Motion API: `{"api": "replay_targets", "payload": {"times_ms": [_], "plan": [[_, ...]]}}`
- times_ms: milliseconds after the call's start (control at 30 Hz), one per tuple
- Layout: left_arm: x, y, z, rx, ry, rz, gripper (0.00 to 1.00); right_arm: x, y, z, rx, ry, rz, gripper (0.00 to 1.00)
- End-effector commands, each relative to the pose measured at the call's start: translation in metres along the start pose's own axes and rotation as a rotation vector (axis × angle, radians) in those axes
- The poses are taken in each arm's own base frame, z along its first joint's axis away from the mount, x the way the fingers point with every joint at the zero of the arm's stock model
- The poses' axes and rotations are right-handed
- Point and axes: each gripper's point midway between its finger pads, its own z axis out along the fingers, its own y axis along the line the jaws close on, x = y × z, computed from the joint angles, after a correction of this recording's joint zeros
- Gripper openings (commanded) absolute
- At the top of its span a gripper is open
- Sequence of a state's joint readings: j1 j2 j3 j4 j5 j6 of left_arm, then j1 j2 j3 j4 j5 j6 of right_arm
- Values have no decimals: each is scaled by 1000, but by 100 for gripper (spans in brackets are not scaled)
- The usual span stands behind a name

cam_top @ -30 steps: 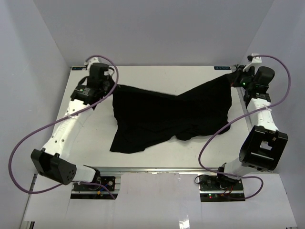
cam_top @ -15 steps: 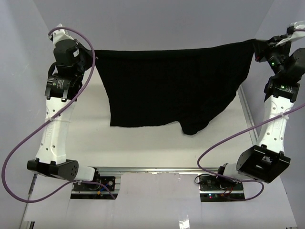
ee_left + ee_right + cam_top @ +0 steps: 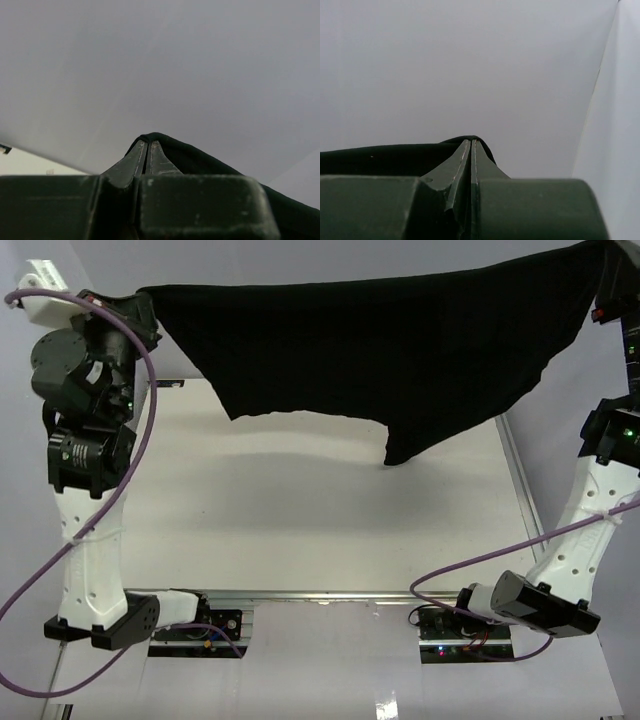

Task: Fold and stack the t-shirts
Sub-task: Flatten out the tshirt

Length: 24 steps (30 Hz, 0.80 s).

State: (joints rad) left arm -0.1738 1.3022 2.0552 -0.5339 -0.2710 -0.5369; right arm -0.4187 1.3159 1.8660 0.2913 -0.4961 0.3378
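We hold the black t-shirt (image 3: 380, 350) stretched wide in the air, hanging above the white table (image 3: 300, 530). Our left fingers (image 3: 132, 161) and right fingers (image 3: 456, 164) each pinch an upper corner of the cloth. Plain grey walls (image 3: 300, 260) close the table in.

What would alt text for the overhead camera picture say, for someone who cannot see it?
A black t-shirt hangs stretched wide in the air, the robot's left claw and right claw each pinching one end of its top edge. Its uneven lower edge dangles over a white table.
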Motion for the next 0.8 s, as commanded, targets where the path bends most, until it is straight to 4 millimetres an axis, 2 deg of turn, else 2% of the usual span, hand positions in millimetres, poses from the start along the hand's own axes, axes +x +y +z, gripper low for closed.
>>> {"api": "replay_targets", "payload": {"times_ms": [0,133,200,300,467,567,667,700,767], "plan": [[-69,-14,-38,56,-205,-10,8,-94,11,-10,62,-251,-131,6],[-100,-23,-62,96,-294,-18,8,-142,20,-20,99,-369,-176,6],[-113,-26,-72,107,-331,-16,8,-156,21,-24,118,-405,-182,6],[-132,-31,-85,120,-378,-16,8,-173,26,-29,132,-444,-188,6],[-140,-31,-92,118,-400,-15,8,-183,30,-36,145,-465,-175,6],[-134,-26,-88,97,-391,-11,8,-177,28,-36,149,-446,-157,6],[-114,-16,-74,62,-349,-7,8,-148,21,-30,144,-375,-96,6],[-99,-10,-65,44,-316,-6,8,-127,16,-27,141,-325,-66,6],[-82,-3,-55,28,-282,-3,8,-94,11,-25,131,-249,-20,6]]}}
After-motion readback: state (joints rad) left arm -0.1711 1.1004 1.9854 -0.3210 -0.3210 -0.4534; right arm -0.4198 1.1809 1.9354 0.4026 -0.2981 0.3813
